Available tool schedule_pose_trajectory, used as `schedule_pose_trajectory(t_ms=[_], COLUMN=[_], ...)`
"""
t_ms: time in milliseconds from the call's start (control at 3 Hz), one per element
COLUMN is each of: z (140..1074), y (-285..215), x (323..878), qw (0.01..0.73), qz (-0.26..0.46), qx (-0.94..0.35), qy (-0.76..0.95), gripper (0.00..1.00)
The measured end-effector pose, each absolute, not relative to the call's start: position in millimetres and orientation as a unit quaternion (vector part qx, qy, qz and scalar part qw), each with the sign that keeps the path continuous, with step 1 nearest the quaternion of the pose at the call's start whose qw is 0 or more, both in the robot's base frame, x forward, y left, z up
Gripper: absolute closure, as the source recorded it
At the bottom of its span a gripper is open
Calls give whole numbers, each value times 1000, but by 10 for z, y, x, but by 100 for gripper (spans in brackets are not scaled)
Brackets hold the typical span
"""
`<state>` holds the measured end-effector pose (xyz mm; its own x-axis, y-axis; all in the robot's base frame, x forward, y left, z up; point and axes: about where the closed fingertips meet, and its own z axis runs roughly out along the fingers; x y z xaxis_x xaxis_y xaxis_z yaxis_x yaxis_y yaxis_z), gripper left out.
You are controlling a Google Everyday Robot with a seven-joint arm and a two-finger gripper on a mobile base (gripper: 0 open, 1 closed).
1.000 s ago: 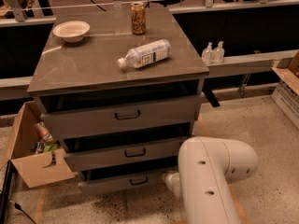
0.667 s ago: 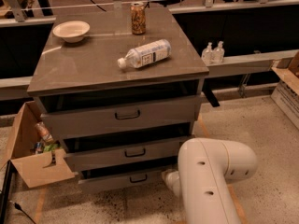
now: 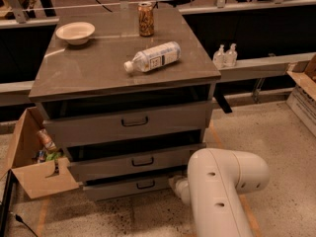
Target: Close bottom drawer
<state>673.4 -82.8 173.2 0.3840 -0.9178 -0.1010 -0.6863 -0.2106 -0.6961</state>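
Note:
The bottom drawer (image 3: 123, 187) is the lowest of three grey wood-grain drawers, with a short front and a small black bar handle (image 3: 145, 184). Its front stands slightly out from the cabinet, with a dark gap above it. My white arm (image 3: 222, 191) fills the lower right. My gripper (image 3: 177, 185) is low at the drawer's right end, mostly hidden behind the arm.
On the cabinet top (image 3: 89, 68) are a white bowl (image 3: 75, 32), a can (image 3: 145, 19) and a lying plastic bottle (image 3: 153, 57). An open cardboard box (image 3: 34, 157) stands to the left of the cabinet. Two small bottles (image 3: 224, 56) sit on a ledge at the right.

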Motion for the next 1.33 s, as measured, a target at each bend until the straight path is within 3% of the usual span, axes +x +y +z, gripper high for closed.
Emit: schedule_pose_trajectory(t_ms=[333,1333], z=[1742,2102], y=[-814,-947], x=[6715,5908], qw=[341,312], qz=[-164,-75], qx=[-762,-800], qy=[525,507], gripper=[100,100])
